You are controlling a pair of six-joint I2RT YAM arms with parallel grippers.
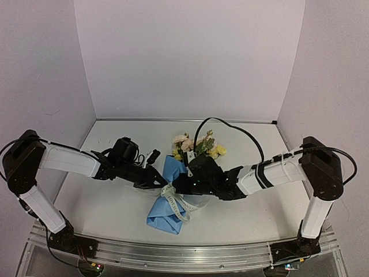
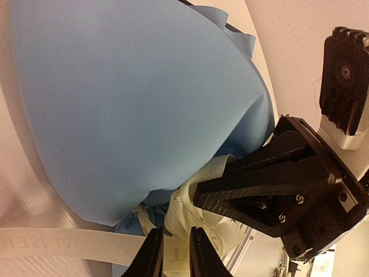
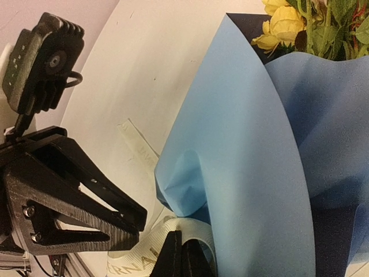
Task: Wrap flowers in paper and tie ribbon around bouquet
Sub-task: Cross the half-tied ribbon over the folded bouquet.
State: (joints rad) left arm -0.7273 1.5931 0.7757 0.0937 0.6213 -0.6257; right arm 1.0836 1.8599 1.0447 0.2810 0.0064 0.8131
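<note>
Left gripper (image 2: 175,232) is found with its jaws a slim gap apart, and cream ribbon (image 1: 176,203) is seen in that gap, though whether it is pinched cannot be told. Right gripper (image 3: 182,241) is held with its jaws closed together where the ribbon is looped around the paper (image 1: 166,218), opposite the left gripper. Flowers (image 1: 196,144) are wrapped in this blue paper and laid on the table (image 1: 104,202) between the 2 grippers, with the blooms pointed toward the far wall.
</note>
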